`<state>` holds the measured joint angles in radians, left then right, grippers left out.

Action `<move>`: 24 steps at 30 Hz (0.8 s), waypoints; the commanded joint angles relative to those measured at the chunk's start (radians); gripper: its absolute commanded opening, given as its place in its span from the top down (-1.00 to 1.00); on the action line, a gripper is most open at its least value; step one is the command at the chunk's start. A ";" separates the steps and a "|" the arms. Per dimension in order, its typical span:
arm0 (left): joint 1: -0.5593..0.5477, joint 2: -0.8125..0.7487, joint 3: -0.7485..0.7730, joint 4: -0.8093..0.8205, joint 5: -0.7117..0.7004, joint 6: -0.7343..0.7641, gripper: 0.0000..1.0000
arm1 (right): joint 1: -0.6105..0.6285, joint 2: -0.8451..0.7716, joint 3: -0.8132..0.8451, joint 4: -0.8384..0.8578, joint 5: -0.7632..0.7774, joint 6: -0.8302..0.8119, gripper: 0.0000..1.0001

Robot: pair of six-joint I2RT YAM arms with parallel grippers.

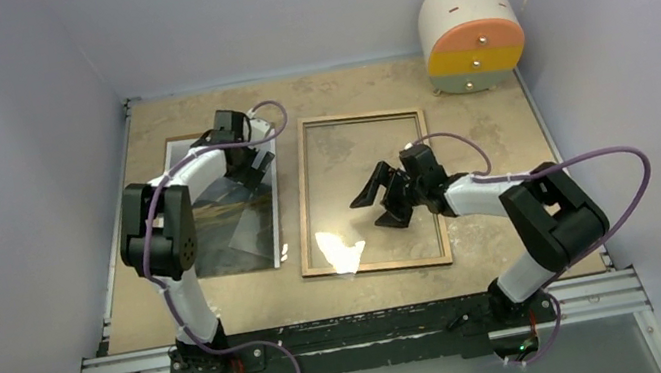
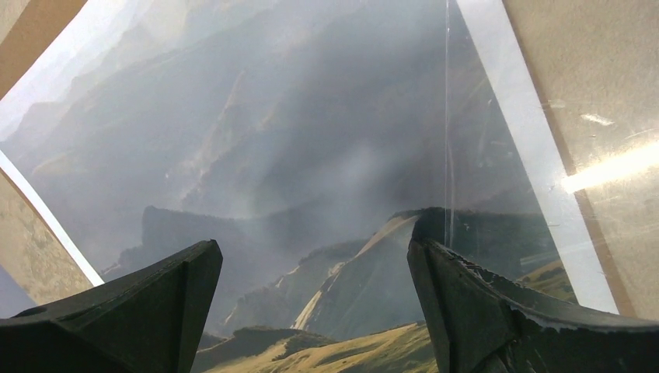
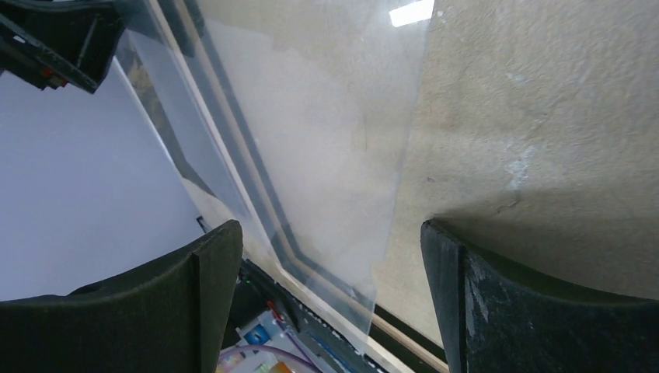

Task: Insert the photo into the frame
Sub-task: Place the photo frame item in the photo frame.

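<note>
The photo (image 1: pixel 233 233), a misty mountain print with a white border, lies face up on the left of the table. My left gripper (image 1: pixel 254 167) hovers over its far right part, open and empty. In the left wrist view the photo (image 2: pixel 272 140) fills the picture between the spread fingers (image 2: pixel 194 287). The frame (image 1: pixel 302 211) lies flat at the centre, wood-brown side up, with a loose clear sheet across its left side and onto the photo. My right gripper (image 1: pixel 379 207) is open and empty just above the frame. In the right wrist view the frame's edge (image 3: pixel 412 342) shows between the fingers (image 3: pixel 214 264).
A brown backing board (image 1: pixel 284 253) shows under the photo's edges. A round white, yellow and orange container (image 1: pixel 471 31) stands at the back right corner. Grey walls close in the table on three sides. A metal rail (image 1: pixel 361 333) runs along the near edge.
</note>
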<state>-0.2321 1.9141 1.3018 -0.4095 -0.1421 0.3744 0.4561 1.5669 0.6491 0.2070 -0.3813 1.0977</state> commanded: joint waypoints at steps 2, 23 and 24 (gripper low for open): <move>-0.013 -0.035 -0.006 0.009 0.018 -0.035 -0.98 | 0.025 0.015 -0.083 0.155 0.076 0.087 -0.75; -0.034 -0.077 -0.058 -0.009 0.052 -0.007 -0.99 | 0.040 0.067 -0.254 0.970 0.024 0.319 -0.67; -0.036 -0.078 -0.057 -0.010 0.050 -0.007 -0.99 | 0.042 0.081 -0.258 1.000 0.022 0.329 -0.65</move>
<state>-0.2504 1.8812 1.2587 -0.4126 -0.1150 0.3595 0.4877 1.6005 0.4023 1.0153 -0.3359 1.3712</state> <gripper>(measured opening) 0.995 0.841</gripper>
